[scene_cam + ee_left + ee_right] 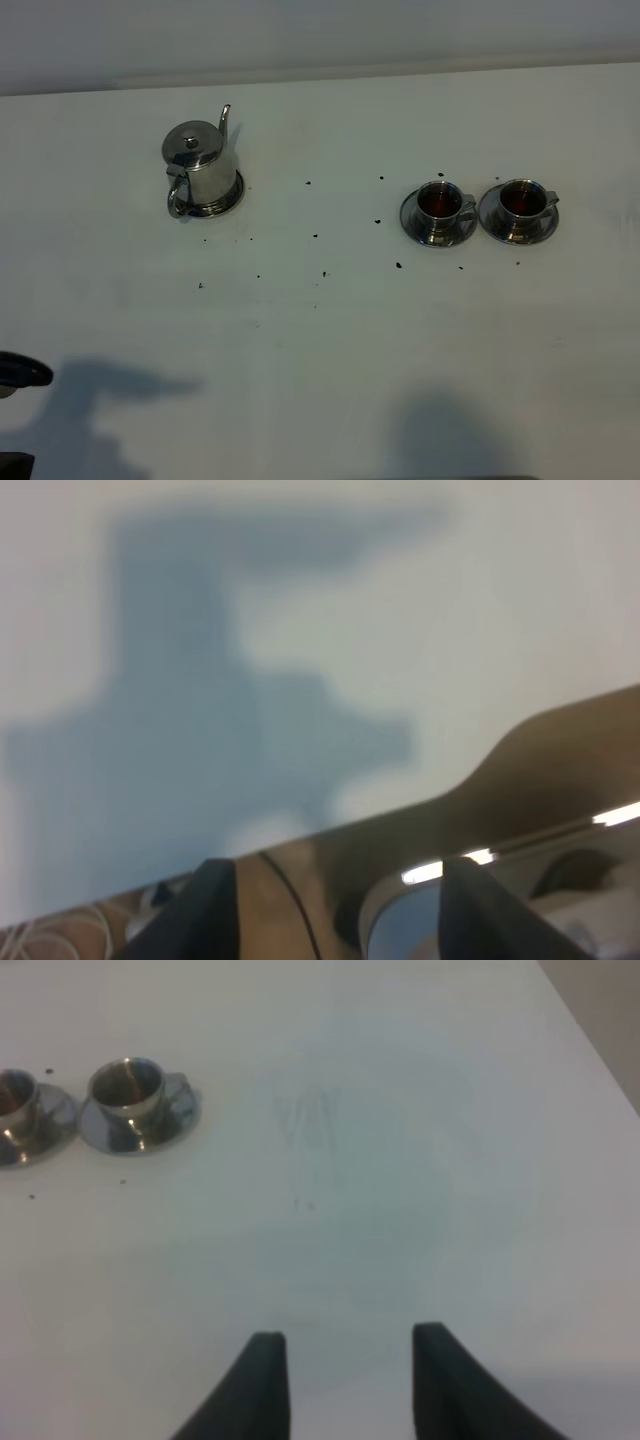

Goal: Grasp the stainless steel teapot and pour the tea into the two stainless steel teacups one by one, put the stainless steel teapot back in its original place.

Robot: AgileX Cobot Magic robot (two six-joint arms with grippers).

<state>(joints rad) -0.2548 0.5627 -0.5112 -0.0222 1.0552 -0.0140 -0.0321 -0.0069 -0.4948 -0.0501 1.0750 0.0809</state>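
Note:
The stainless steel teapot (200, 165) stands upright at the back left of the white table, spout pointing away, on its round saucer, the original place (234, 196). Two stainless steel teacups, one (439, 203) left of the other (521, 199), sit on their saucers at the right, and both hold dark tea. The right wrist view shows them as well: one cup (126, 1084) whole, the other (12, 1095) cut by the frame edge. My left gripper (340, 920) is open and empty over the table's near edge. My right gripper (350, 1385) is open and empty above bare table, well short of the cups.
Dark specks (322, 272) dot the table between the teapot and the cups. A black part of my left arm (18, 372) shows at the near left edge. Past the table edge (400, 815), the left wrist view shows brown floor and a metal frame.

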